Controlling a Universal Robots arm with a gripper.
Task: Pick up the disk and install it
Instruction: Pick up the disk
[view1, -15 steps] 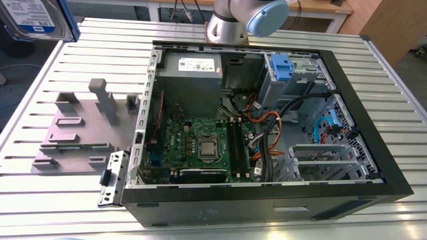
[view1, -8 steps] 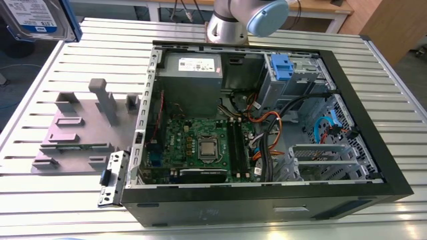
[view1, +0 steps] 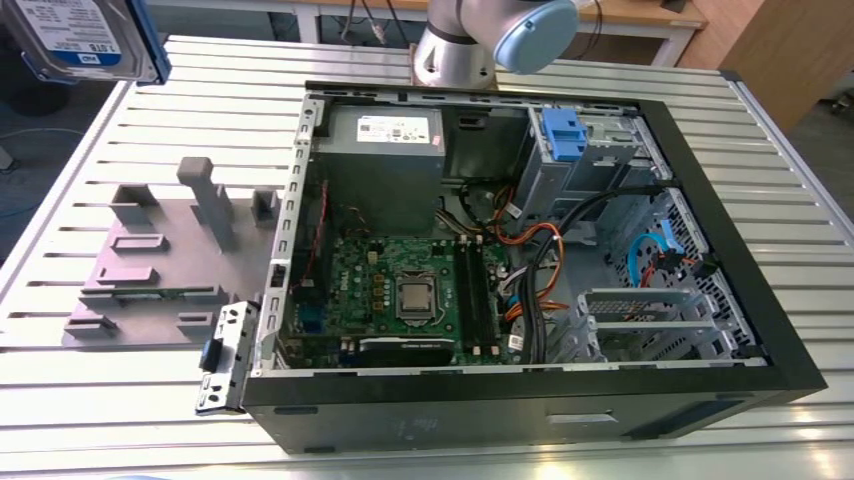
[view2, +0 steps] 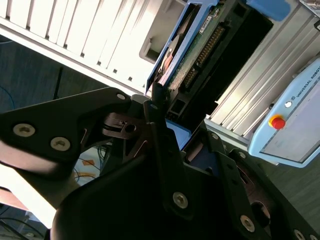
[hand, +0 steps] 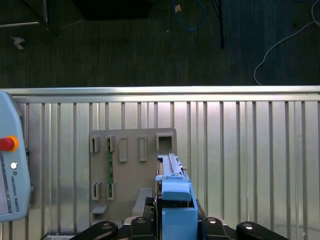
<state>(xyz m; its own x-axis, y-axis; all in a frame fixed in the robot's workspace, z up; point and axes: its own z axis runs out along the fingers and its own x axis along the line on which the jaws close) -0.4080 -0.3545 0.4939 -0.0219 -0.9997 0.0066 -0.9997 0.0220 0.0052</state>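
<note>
Hanging at the upper left of the exterior view, the disk (view1: 83, 38) is well off the slatted counter (view1: 107, 410) — the pincer (hand: 176, 226) is clamped on it, edge-on in the first wrist view. A grey slotted fixture (view1: 147, 270) sits left of centre and an open computer case (view1: 747, 340) at centre-right — dark carpet (hand: 125, 45) lies beyond the counter.

We see the arm (view1: 447, 55) as a smooth silver-grey tube with a rounded joint closed by a pale blue cap (view1: 534, 30). In the second wrist view the gripper (view2: 175, 120) is matt black throughout, built of flat angular plates and narrow bars, with round silver screws (view2: 180, 200) set into them. In the first wrist view we find its black shoulders studded with the same silver screws.
</note>
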